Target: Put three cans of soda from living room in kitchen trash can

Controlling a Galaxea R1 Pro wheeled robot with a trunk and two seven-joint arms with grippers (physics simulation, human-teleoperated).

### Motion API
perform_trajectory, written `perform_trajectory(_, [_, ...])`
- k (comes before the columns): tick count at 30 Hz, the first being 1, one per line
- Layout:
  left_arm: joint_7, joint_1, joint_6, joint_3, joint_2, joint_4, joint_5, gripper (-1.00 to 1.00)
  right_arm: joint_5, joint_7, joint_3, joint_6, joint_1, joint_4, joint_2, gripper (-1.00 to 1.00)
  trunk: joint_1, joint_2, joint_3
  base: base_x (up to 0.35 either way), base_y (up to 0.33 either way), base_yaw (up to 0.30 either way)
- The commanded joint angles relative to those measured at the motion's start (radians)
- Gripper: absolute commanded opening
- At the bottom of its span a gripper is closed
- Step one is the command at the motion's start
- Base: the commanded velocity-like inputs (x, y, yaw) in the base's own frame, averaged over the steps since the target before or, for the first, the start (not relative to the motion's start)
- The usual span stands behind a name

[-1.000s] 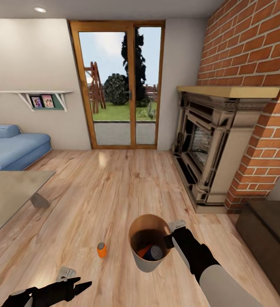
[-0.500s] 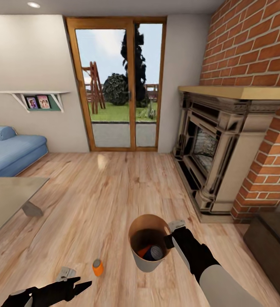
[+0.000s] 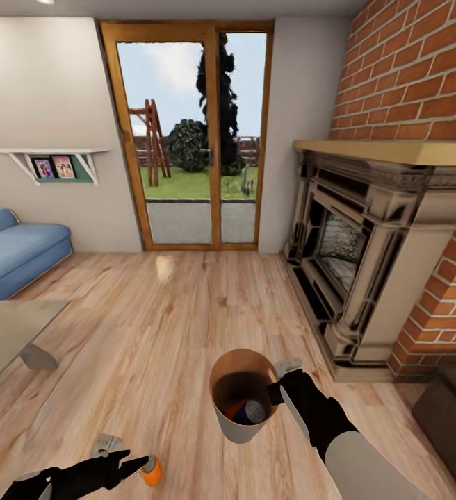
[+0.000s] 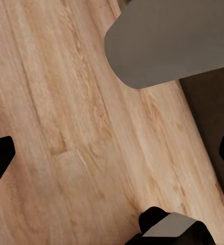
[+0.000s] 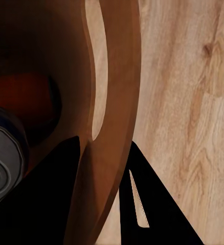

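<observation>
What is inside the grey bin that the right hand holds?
Inside the bin lie a dark blue can and an orange can. The blue can partly covers the orange one, and the bin's bottom beneath them is hidden.

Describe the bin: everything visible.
The bin is small, round and tapered, pale grey outside, tan-brown inside, widest at the rim. It stands upright over the wood floor. The right hand is shut on its rim, one finger inside, one outside. An orange can and a blue can lie inside.
</observation>
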Motion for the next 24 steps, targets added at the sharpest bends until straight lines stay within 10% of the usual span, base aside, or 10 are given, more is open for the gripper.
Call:
perform_trajectory(1, [0.0,0.0,0.0,0.0,0.0,0.0,0.0,1.0,-0.007,0.001,0.0,-0.001,-0.001,-0.001,0.0,-1.0,0.0,0.0,0.0,0.347,0.0,0.0])
perform_trajectory(8, [0.011,0.0,0.002,0.002,0.006,0.003,-0.001,1.0,-0.007,0.001,0.0,-0.001,-0.001,0.0,0.0,-1.0,0.0,0.0,0.0,0.347,0.0,0.0])
perform_trajectory(12, [0.121,0.0,-0.032,0.007,0.006,0.003,0.0,1.0,-0.007,0.001,0.0,-0.001,-0.001,0.001,0.0,-1.0,0.0,0.0,0.0,0.161,0.0,0.0])
perform_trajectory(22, [0.79,0.0,-0.241,0.019,-0.072,0.005,-0.003,1.0,-0.006,0.001,0.0,-0.001,-0.001,0.001,0.0,-1.0,0.0,0.0,0.0,0.027,0.0,0.0])
perform_trajectory(24, [0.839,0.0,-0.25,0.019,-0.08,0.005,-0.004,1.0,-0.006,0.001,0.0,-0.001,-0.001,0.001,0.0,-1.0,0.0,0.0,0.0,0.003,0.0,0.0])
